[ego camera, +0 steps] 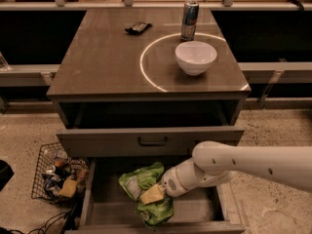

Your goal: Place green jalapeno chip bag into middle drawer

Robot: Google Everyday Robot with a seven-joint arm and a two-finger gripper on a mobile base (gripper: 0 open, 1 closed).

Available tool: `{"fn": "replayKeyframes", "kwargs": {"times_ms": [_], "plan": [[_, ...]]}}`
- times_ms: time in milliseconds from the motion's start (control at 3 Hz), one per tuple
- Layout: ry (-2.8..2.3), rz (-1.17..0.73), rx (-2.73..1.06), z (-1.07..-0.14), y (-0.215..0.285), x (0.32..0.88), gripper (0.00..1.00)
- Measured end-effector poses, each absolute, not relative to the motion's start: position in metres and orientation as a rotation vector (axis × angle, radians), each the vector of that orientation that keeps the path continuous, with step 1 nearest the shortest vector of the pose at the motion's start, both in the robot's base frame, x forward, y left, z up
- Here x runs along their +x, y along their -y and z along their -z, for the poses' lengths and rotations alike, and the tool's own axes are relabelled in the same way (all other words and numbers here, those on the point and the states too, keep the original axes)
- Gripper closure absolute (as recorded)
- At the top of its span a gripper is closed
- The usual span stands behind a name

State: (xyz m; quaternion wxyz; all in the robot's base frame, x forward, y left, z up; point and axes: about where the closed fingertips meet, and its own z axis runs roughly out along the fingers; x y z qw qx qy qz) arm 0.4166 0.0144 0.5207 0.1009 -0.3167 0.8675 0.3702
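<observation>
The green jalapeno chip bag (142,178) is wrinkly and shiny and sits inside the open middle drawer (197,212), left of its centre, low over or on the floor. My gripper (152,195) reaches in from the right on a white arm. Its tan fingers are shut on the middle of the bag. The bag's lower end hangs near the drawer's front wall.
The drawer above (152,141), with a dark handle, is partly pulled out over the back of the middle drawer. On the countertop stand a white bowl (196,57), a can (189,14) and a small dark packet (137,28). A wire basket (58,177) of clutter sits on the floor at the left.
</observation>
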Motion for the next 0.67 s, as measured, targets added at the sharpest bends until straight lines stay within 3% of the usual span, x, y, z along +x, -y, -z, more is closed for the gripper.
{"fn": "replayKeyframes", "kwargs": {"times_ms": [667], "plan": [[-2.342,-1.254,-0.661,-0.503,-0.041,0.453,0.99]]}}
